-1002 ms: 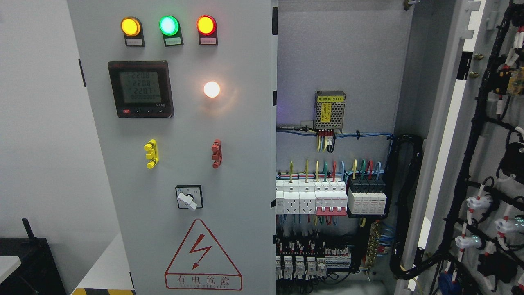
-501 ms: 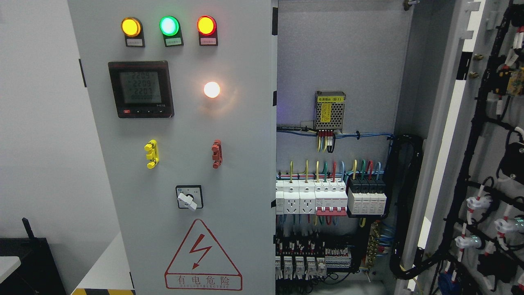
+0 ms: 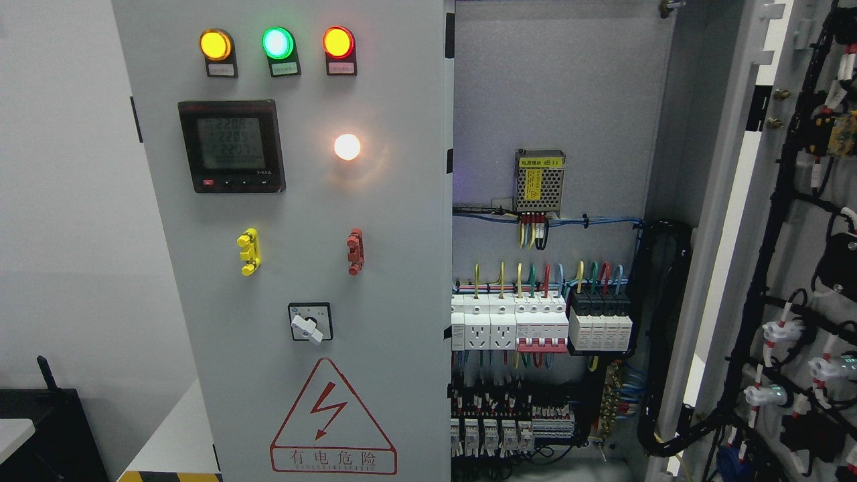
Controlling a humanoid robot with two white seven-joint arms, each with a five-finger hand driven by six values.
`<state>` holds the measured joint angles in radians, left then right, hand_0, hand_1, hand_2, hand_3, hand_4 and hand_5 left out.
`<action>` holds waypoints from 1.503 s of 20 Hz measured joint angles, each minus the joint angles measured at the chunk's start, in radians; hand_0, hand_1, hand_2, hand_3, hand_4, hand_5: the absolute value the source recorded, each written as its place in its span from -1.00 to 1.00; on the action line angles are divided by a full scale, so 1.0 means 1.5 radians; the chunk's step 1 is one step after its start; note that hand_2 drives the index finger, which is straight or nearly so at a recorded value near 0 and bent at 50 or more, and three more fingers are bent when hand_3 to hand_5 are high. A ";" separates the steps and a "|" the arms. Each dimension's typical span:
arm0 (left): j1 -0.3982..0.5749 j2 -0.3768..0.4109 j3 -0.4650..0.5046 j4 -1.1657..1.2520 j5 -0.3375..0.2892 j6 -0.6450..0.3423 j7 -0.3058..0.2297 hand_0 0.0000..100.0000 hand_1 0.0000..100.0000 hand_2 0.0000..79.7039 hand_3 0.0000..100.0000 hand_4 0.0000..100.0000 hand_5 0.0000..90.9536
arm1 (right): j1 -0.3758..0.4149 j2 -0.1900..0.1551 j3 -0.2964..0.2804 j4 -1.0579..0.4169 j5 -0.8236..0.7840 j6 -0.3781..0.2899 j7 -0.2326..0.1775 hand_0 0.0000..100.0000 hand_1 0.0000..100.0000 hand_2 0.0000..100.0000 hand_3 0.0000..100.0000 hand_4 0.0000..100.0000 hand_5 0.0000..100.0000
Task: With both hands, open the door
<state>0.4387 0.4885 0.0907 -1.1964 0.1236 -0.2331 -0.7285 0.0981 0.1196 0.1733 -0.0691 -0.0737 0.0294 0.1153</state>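
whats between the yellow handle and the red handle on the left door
Nothing: in the head view the stretch of grey left door between the yellow handle and the red handle is bare panel. The white lamp sits above it, the rotary switch below.

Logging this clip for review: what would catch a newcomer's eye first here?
Three lit lamps, amber, green and red, top the closed left door. The right door stands open, baring the breakers and wiring. No robot hand shows.

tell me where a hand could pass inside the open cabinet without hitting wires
The bare grey back panel above the small power supply is free. Below it, the breakers, coloured wires and the black cable bundle crowd everything.
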 measured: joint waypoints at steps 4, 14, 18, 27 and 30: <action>-0.001 -0.040 0.059 0.134 -0.042 -0.042 0.021 -1.00 -1.00 -1.00 -1.00 -0.94 -1.00 | 0.000 0.000 0.000 0.000 0.000 0.000 0.000 -0.79 -1.00 -1.00 -1.00 -1.00 -1.00; -0.097 -0.114 0.107 0.478 -0.080 -0.034 0.121 -1.00 -1.00 -1.00 -1.00 -0.94 -1.00 | 0.000 0.000 0.000 0.000 0.000 0.000 0.000 -0.79 -1.00 -1.00 -1.00 -1.00 -1.00; -0.129 -0.148 0.114 0.567 -0.100 0.043 0.139 -1.00 -1.00 -1.00 -1.00 -0.94 -1.00 | 0.000 0.000 0.000 0.000 0.000 0.000 0.000 -0.79 -1.00 -1.00 -1.00 -1.00 -1.00; -0.186 -0.229 0.113 0.681 -0.170 0.124 0.188 -1.00 -1.00 -1.00 -1.00 -0.94 -1.00 | 0.000 0.000 0.000 0.000 0.000 0.000 0.000 -0.79 -1.00 -1.00 -1.00 -1.00 -1.00; -0.201 -0.252 0.113 0.702 -0.182 0.126 0.239 -1.00 -1.00 -1.00 -1.00 -0.94 -1.00 | 0.000 0.000 0.000 0.000 0.000 0.000 0.000 -0.79 -1.00 -1.00 -1.00 -1.00 -1.00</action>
<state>0.1376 0.1104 0.2596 -0.1430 -0.1489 -0.0447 -0.3694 0.0980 0.1197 0.1733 -0.0691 -0.0741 0.0294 0.1154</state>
